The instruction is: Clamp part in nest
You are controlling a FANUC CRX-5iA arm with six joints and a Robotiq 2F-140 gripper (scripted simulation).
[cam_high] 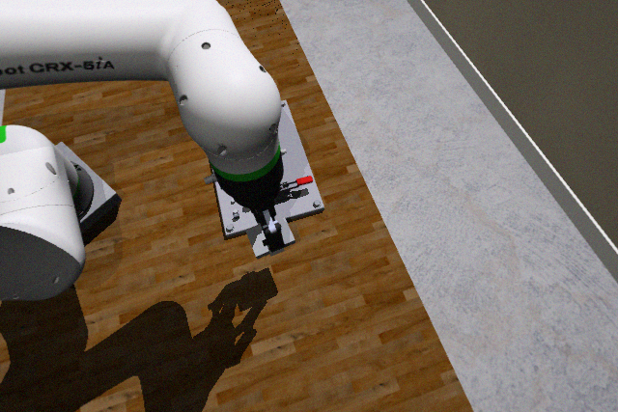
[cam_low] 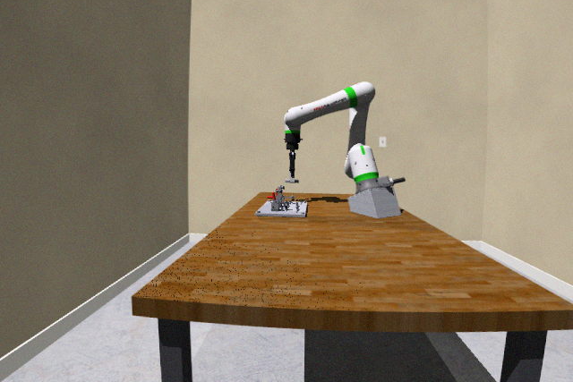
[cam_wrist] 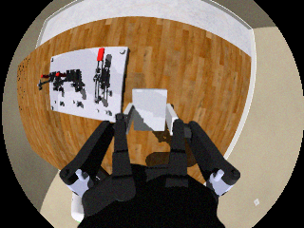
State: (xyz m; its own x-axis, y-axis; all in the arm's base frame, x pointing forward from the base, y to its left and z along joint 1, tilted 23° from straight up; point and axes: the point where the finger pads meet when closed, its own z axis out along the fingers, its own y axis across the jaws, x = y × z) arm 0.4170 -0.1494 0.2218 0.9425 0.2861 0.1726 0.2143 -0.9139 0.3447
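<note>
Seen from the wrist, the black pincer point(cam_wrist: 150, 121) is clenched on the pale grey part point(cam_wrist: 150, 109), a flat rectangular block gripped across its sides between the two fingertips. The part is off the wooden surface point(cam_wrist: 190, 57) and hangs in the air; the side view shows the part point(cam_low: 291, 180) level at the tip of the downward-pointing pincer point(cam_low: 291, 178), well above the fixture point(cam_low: 282, 207).

From above, the part point(cam_high: 270, 237) overlaps the fixture plate's point(cam_high: 312, 182) near edge, toward 6 o'clock of the plate, with the white wrist housing point(cam_high: 227, 98) hiding much of the plate. In the wrist view the fixture point(cam_wrist: 89, 85) lies at about 10 o'clock from the held part, apart from it, with dark clamp mechanisms on it. A red-tipped clamp handle point(cam_high: 304, 179) shows at the plate's 3 o'clock side in the top view; from the side it point(cam_low: 276, 193) appears raised, though its exact position is too small to tell.

Farther back the arm's grey pedestal point(cam_low: 388, 211) stands on the surface at 3 o'clock of the fixture. Beyond it a beige wall point(cam_low: 259, 68) carries a small outlet point(cam_low: 382, 140).
</note>
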